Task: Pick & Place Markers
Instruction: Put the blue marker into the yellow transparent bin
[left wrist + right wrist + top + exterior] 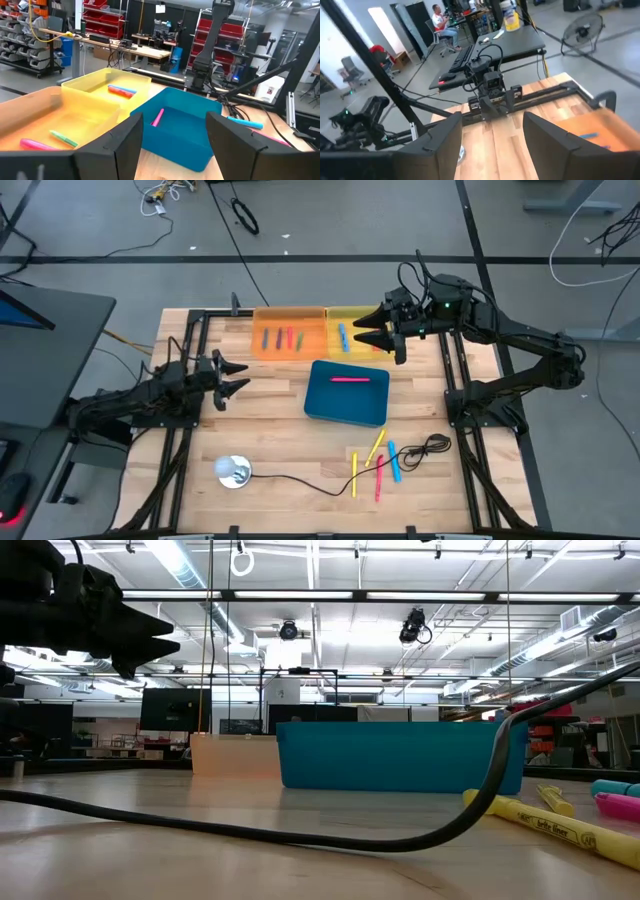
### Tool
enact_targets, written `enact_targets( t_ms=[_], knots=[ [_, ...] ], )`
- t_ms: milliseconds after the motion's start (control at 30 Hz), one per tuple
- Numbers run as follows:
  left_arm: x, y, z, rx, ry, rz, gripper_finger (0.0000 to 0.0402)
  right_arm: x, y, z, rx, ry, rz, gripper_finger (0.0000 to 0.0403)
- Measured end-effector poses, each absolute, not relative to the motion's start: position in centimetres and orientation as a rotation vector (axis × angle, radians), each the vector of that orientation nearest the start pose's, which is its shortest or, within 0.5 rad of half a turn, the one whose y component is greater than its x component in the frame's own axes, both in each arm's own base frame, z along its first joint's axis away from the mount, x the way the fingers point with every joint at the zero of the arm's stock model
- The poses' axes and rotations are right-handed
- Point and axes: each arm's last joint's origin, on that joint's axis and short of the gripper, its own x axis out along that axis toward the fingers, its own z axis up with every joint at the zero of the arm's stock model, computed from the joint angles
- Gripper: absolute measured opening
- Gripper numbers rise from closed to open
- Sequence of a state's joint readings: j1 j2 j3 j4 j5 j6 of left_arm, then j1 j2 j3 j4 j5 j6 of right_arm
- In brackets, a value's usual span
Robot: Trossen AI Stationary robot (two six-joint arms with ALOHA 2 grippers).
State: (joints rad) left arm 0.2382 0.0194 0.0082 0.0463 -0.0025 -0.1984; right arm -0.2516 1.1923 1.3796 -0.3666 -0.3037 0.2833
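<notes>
Nearest, loose markers lie on the table beside a black cable. Farther in, the blue bin holds one pink marker. The left gripper waits left of it, fingers wide. Farthest, the right gripper hangs wide and empty over the yellow bin, beside the orange bin holding more markers

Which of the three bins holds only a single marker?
The blue bin in the middle of the table: one pink marker lies in it. The orange bin holds several markers, and the yellow bin shows at least two.
</notes>
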Motion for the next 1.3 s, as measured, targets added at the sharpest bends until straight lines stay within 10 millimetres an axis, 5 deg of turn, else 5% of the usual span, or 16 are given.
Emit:
enact_targets(
  t_ms=[267, 767, 967, 1300],
  knots=[
    [9.6, 2.3, 16.9, -0.193, -0.059, 0.237, 0.0222, 23.2, -4.5, 42.1, 0.150, 0.344, 0.256, 0.0210],
    [9.6, 2.3, 17.0, -0.191, -0.066, 0.240, 0.0222, 20.6, -2.2, 38.7, 0.074, 0.787, 0.215, 0.0210],
    [9.6, 2.3, 17.0, -0.192, -0.066, 0.240, 0.0222, 20.4, -1.8, 38.4, 0.308, 0.855, 0.024, 0.0210],
    [9.6, 2.3, 17.0, -0.192, -0.066, 0.240, 0.0222, 19.7, -1.9, 37.8, 0.935, 0.908, -0.396, 0.0210]
  ],
)
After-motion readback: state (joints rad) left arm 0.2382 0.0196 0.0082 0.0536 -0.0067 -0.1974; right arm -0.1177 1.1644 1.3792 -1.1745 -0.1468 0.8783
